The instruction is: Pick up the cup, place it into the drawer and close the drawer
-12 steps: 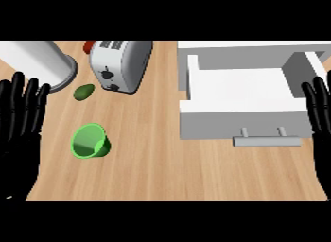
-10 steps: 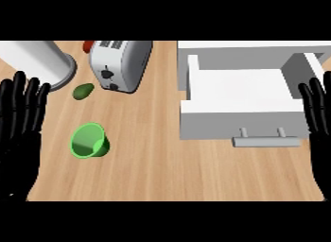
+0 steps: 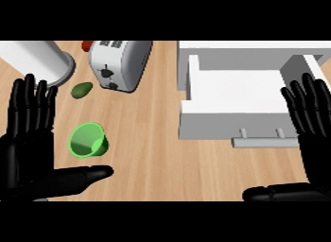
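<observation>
Head view looks down on a pale wood-grain counter (image 3: 147, 156), where the green cup (image 3: 89, 140) stands upright at near left, just right of the open, empty left hand (image 3: 29, 142), with the open white drawer (image 3: 238, 94) well apart at far right. A small dark-green avocado (image 3: 82, 89), a boxy silver toaster (image 3: 119, 64) and a white cylinder (image 3: 36, 59) stand beyond the cup, nothing between cup and drawer, while the right hand (image 3: 318, 127) rests open and empty beside the drawer's handle (image 3: 265, 140)

Green cup (image 3: 89, 140) stands beside left hand (image 3: 23, 146); drawer (image 3: 238, 101) open.
</observation>
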Available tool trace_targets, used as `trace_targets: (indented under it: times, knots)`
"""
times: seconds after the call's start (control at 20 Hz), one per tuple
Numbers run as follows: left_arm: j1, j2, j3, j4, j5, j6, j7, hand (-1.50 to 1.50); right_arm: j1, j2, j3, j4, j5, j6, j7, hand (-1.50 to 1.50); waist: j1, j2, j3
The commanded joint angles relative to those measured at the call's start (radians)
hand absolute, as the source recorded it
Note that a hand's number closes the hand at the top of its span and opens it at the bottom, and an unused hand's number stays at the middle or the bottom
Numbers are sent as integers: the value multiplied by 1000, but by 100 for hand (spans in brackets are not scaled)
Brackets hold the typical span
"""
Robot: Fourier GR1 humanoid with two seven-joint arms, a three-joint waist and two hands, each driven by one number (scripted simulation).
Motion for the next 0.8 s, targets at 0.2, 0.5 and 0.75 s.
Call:
trace_targets:
  times: [0.2,0.5,0.75]
  knots:
    - [20,-10,1,69,57,13,-60,-150,-5,36,32,-6,32,-17,41,-150,1,-1,-2]
    - [-74,-10,-56,126,13,122,-42,-150,7,20,-15,33,-10,40,-34,-150,-2,-1,-2]
    - [-38,-5,39,174,67,32,-91,-150,-58,0,-68,110,-35,54,-29,-150,1,0,-2]
